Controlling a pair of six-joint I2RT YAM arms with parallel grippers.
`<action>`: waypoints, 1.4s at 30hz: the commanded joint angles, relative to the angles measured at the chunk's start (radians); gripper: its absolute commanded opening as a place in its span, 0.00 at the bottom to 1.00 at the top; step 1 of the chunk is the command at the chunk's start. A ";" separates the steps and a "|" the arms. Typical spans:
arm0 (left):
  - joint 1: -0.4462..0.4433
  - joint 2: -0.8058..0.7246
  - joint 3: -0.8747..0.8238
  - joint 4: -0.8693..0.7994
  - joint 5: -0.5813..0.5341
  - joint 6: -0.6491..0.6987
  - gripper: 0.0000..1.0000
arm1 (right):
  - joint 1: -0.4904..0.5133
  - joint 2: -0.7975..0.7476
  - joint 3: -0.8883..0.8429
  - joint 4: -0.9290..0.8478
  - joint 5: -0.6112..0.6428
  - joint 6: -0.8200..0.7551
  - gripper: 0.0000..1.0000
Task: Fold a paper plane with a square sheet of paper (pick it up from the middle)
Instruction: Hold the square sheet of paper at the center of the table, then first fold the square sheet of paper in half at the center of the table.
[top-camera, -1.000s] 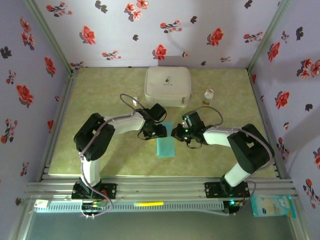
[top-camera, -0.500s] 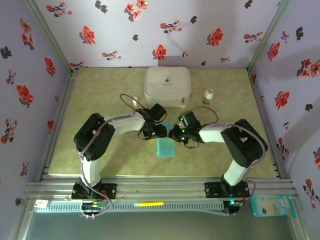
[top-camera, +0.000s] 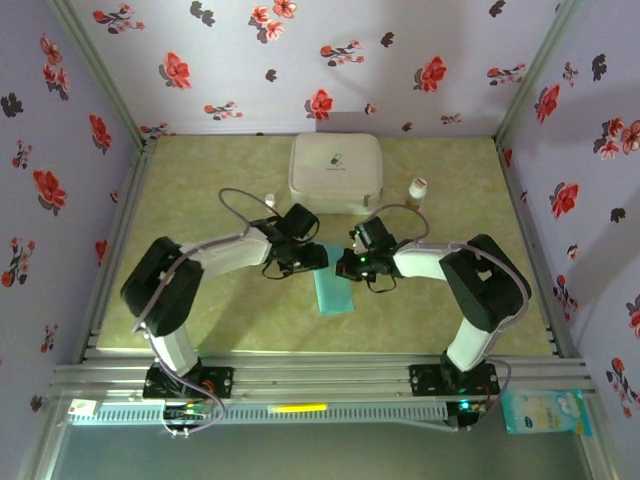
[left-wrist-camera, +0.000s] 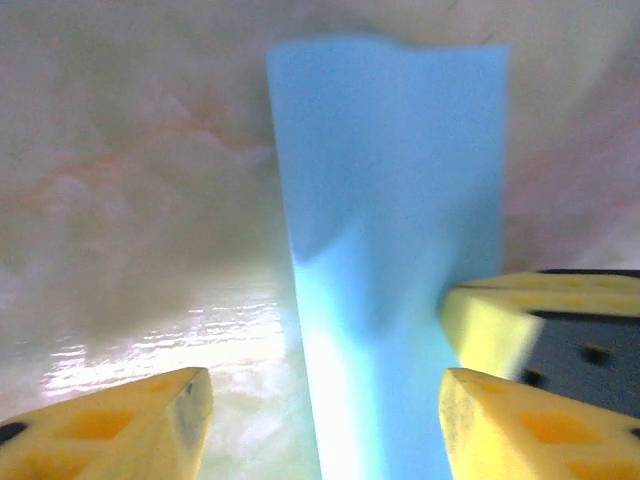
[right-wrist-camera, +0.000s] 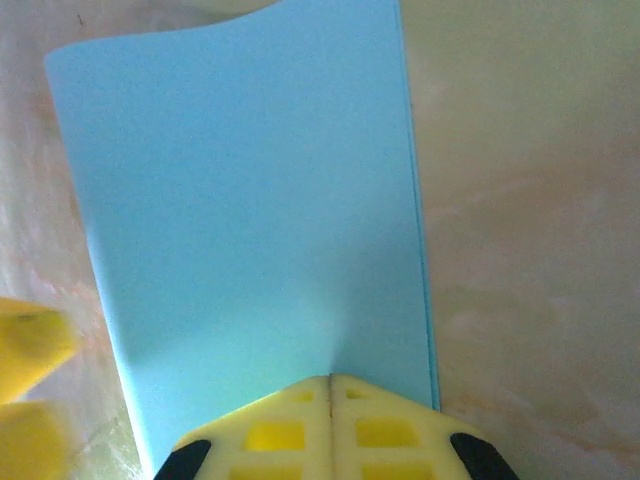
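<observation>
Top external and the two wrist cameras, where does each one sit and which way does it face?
Top external: above and behind the arms, looking down on the table; both arms show, left gripper and right gripper meeting at the paper.
Left wrist: faces down along its open fingers, paper between them.
Right wrist: faces down past its shut fingers pressing on the paper.
Shared: both wrist views see the paper and the table.

A rig booth: floral-papered walls (top-camera: 300, 60), aluminium frame rail (top-camera: 320, 372).
</observation>
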 joint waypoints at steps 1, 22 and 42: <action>0.025 -0.121 -0.054 0.090 0.030 0.013 0.56 | -0.008 0.072 0.015 -0.172 0.072 -0.093 0.00; 0.075 0.045 -0.351 0.802 0.368 -0.250 0.00 | -0.012 0.057 -0.005 -0.179 0.103 -0.052 0.00; 0.075 0.048 -0.352 0.590 0.290 -0.135 0.00 | -0.012 0.060 -0.024 -0.157 0.107 -0.037 0.00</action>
